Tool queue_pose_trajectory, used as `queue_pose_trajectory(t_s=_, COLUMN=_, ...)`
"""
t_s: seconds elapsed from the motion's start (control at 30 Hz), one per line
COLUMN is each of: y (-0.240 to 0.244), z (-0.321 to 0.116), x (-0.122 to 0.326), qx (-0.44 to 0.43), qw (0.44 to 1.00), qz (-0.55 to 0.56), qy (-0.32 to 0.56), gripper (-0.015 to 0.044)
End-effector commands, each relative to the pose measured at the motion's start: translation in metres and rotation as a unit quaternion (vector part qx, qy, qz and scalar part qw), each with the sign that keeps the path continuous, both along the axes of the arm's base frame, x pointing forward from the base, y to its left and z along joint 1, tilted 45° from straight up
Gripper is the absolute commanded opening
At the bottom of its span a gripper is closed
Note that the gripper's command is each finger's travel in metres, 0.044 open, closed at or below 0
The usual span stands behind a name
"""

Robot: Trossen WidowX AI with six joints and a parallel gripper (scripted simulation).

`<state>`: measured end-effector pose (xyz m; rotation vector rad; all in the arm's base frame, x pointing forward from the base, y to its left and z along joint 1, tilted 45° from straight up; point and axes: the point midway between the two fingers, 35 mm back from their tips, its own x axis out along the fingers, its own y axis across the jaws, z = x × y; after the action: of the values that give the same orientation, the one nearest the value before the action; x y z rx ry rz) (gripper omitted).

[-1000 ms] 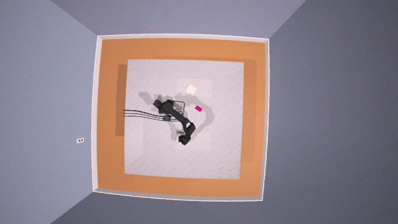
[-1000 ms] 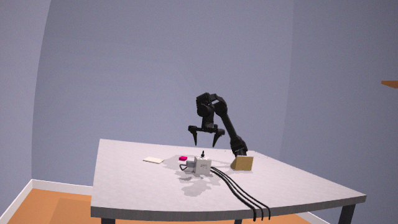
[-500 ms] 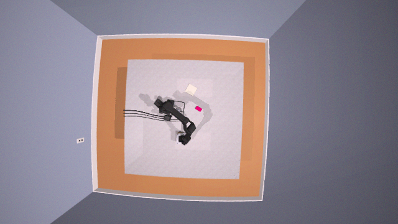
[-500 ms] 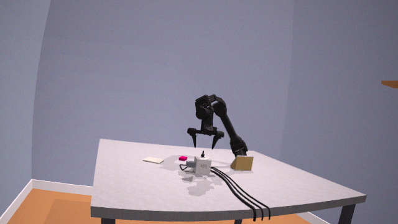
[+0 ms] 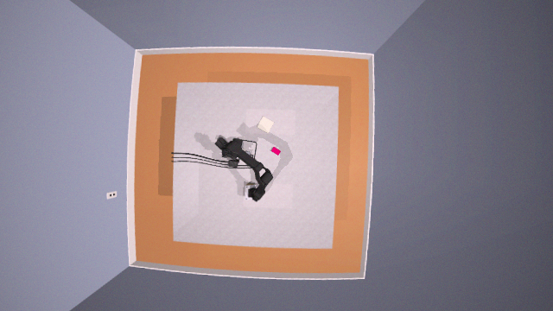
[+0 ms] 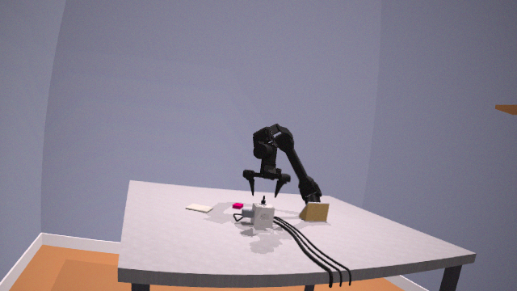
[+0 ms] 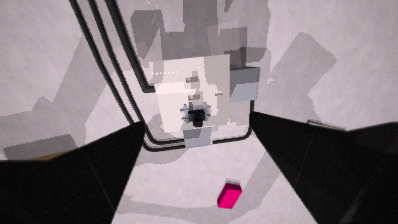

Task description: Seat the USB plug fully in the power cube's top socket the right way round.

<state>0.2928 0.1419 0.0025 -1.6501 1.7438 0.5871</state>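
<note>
The white power cube (image 5: pixel 247 193) (image 6: pixel 262 217) (image 7: pixel 170 105) stands on the table. The dark USB plug (image 6: pixel 263 200) (image 7: pixel 198 116) stands upright from its top, near one edge in the wrist view. Pale metallic parts show around the plug's base; its depth and which way round it is cannot be told. My gripper (image 6: pixel 264 196) (image 7: pixel 198 121) is open and empty, pointing down over the cube. In the exterior view its fingertips are apart on either side, at about the height of the plug's top or a little above. In the top view the arm hides the plug and fingers.
Grey plugs (image 6: pixel 246 212) (image 7: pixel 244 84) stick out of the cube's sides. Black cables (image 5: pixel 194 158) (image 6: pixel 304 242) (image 7: pixel 107 65) run to the table edge. A magenta block (image 5: pixel 276 150) (image 6: pixel 237 205) (image 7: pixel 229 196), a cream flat piece (image 5: pixel 265 124) (image 6: pixel 199 208) and a tan wedge (image 6: pixel 317 212) also rest on the table.
</note>
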Motion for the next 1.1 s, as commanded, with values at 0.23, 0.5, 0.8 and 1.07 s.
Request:
queue_pose_trajectory(t_s=0.23, y=-0.0013, z=-0.0013, x=-0.0002, qx=0.000, qw=1.000, qz=0.000, qy=0.000, gripper=0.0335)
queue_pose_trajectory(t_s=0.5, y=-0.0013, z=-0.0013, x=-0.0002, qx=0.000, qw=1.000, qz=0.000, qy=0.000, gripper=0.0125)
queue_pose_trajectory(t_s=0.8, y=-0.0013, z=-0.0013, x=-0.0002, qx=0.000, qw=1.000, qz=0.000, qy=0.000, gripper=0.0000)
queue_pose_trajectory(t_s=1.07, y=-0.0013, z=-0.0013, x=-0.0002, qx=0.000, qw=1.000, qz=0.000, qy=0.000, gripper=0.0000)
